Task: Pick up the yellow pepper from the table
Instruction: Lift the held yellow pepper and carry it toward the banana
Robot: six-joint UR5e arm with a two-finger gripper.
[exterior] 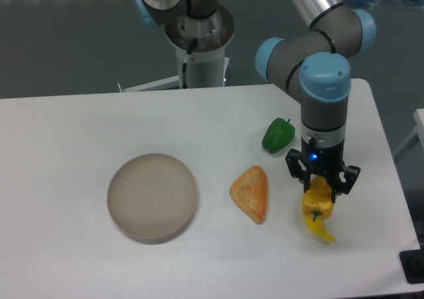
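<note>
Pointing down at a slant, the gripper point(322, 187) pinches the yellow pepper point(317, 204), seemingly lifted.

A smooth, matt white desk point(79, 146) carries a dull grey-beige plate point(153, 197), a glossy green pepper point(277, 134) and a waxy yellow pepper point(317, 205), beneath a brushed-metal arm point(308, 4) with blue plastic caps.
</note>
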